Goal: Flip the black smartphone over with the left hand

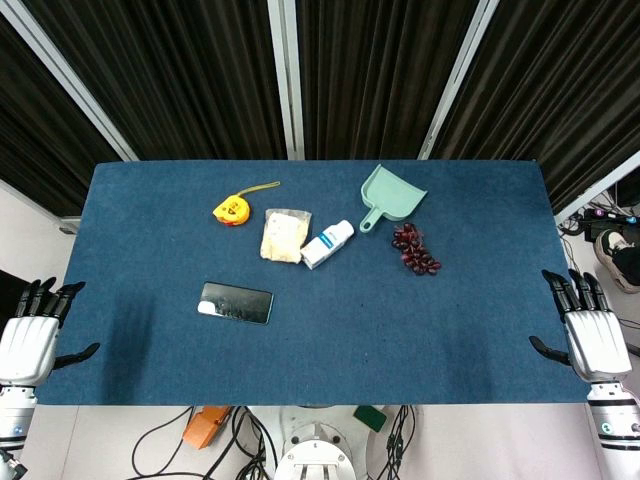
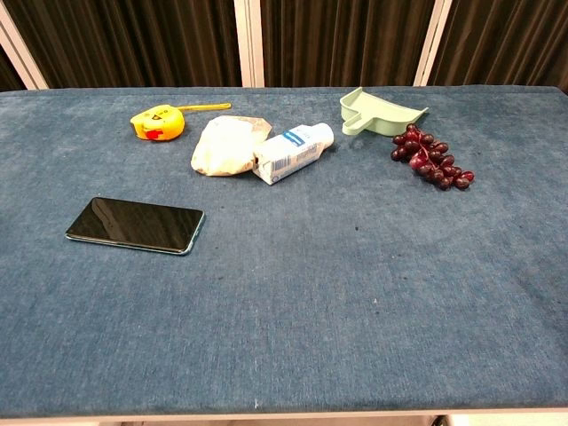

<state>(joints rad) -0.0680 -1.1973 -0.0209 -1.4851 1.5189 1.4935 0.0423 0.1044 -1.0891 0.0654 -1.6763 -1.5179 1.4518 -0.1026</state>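
Observation:
The black smartphone (image 1: 235, 302) (image 2: 135, 224) lies flat on the blue table (image 1: 330, 330), left of centre, its glossy face up. My left hand (image 1: 30, 335) hangs off the table's left edge, well to the left of the phone, fingers spread and holding nothing. Off the right edge, my right hand (image 1: 585, 330) is likewise spread and empty. Neither hand shows in the chest view.
Behind the phone lie a yellow tape measure (image 1: 232, 209) (image 2: 157, 122), a clear bag of food (image 1: 283, 236) (image 2: 228, 145), and a small white bottle (image 1: 327, 244) (image 2: 294, 152). A green dustpan (image 1: 389, 194) (image 2: 380, 113) and dark red grapes (image 1: 414, 250) (image 2: 431, 159) sit further right.

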